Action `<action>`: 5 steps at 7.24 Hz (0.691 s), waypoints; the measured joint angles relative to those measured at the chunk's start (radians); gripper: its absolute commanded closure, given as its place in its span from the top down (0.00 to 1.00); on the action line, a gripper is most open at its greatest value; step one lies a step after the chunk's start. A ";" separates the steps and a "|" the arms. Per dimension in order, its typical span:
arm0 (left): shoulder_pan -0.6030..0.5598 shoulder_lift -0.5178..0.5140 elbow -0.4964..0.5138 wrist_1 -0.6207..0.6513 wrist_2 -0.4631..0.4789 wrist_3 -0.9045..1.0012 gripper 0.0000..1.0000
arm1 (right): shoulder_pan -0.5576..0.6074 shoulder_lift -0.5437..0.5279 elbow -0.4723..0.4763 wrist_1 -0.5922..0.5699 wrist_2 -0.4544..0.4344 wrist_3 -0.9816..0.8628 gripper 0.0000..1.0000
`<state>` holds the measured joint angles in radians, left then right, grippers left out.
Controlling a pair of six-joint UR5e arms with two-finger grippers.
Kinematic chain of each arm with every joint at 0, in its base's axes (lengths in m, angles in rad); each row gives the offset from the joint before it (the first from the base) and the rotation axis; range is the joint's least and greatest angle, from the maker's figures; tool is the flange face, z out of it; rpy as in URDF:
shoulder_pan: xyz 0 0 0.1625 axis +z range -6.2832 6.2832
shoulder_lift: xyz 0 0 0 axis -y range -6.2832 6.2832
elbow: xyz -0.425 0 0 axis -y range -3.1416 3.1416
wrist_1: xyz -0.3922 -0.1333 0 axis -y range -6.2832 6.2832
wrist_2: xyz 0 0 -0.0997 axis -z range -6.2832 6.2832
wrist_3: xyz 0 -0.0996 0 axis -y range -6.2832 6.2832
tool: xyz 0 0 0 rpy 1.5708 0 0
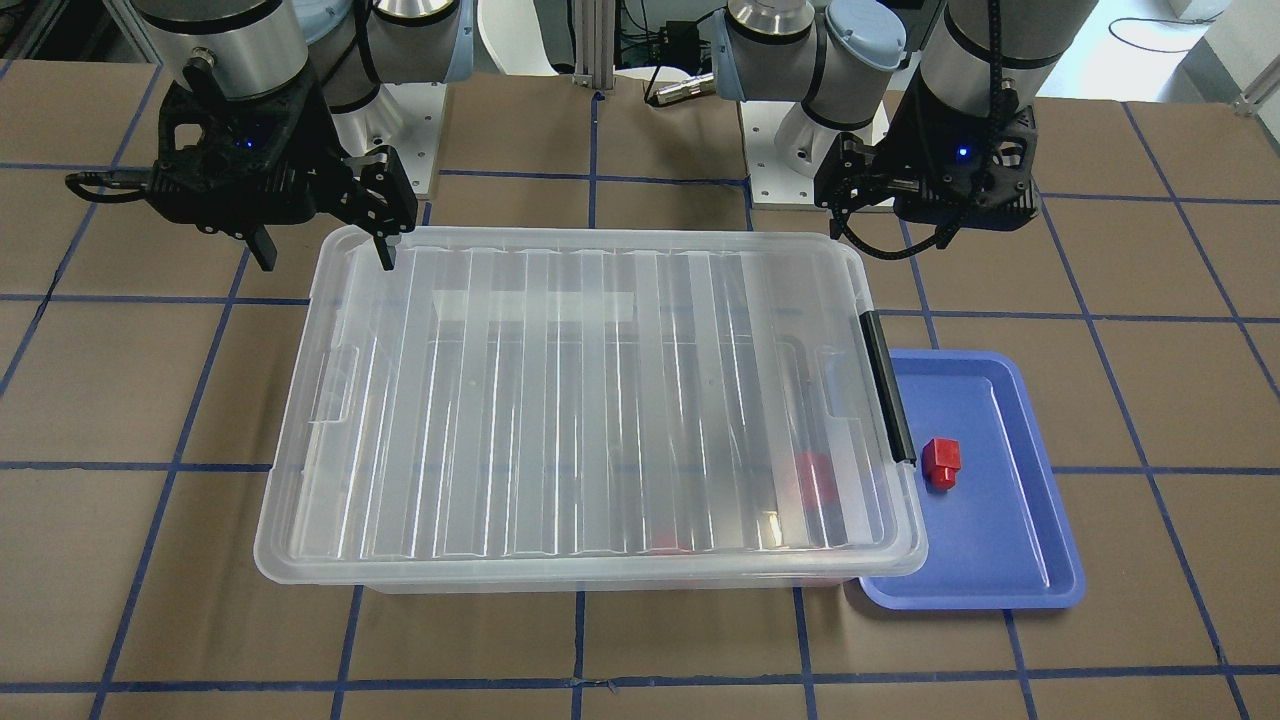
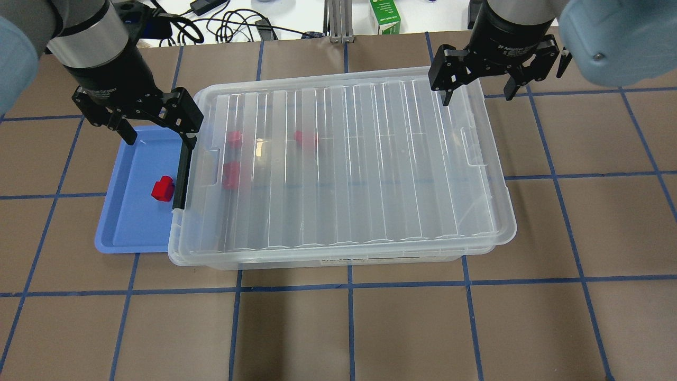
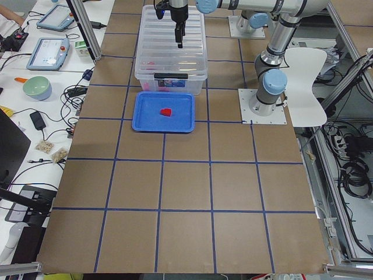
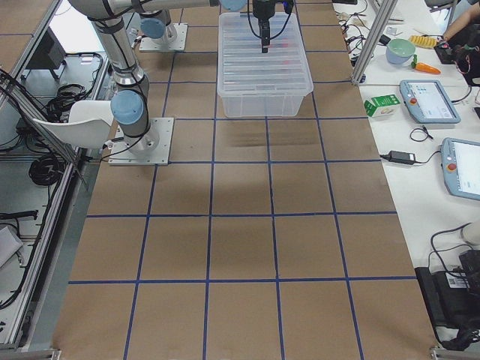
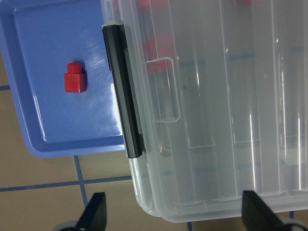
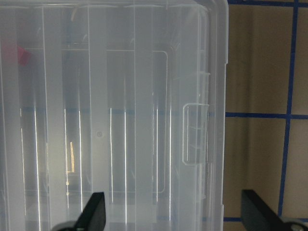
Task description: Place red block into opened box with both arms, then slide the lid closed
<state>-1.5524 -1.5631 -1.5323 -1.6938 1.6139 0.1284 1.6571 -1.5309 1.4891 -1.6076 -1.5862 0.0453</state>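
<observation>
The left gripper (image 2: 161, 138) and right gripper (image 2: 478, 98) are hanging wide open near the lid (image 2: 370, 159); the red block (image 2: 162, 189) is sitting in the blue tray (image 2: 124, 233)

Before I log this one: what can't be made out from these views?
- Red pieces inside the box: overhead view, smeared by the ribbed lid; shape and count unclear.
- Red block on the blue tray: exterior left view, too small to show its stub.
- Left gripper and right gripper: wrist views, bottom edge cuts off all but the fingertips.
</observation>
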 measured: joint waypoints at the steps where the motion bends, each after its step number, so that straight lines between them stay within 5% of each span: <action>1: 0.000 0.000 0.000 0.000 0.000 0.000 1.00 | 0.000 0.000 0.000 0.000 0.000 0.001 1.00; 5: 0.000 0.007 0.000 0.001 0.001 0.001 1.00 | -0.002 0.001 0.000 -0.002 -0.003 -0.004 1.00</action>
<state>-1.5520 -1.5556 -1.5323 -1.6931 1.6146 0.1297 1.6549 -1.5296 1.4893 -1.6100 -1.5888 0.0408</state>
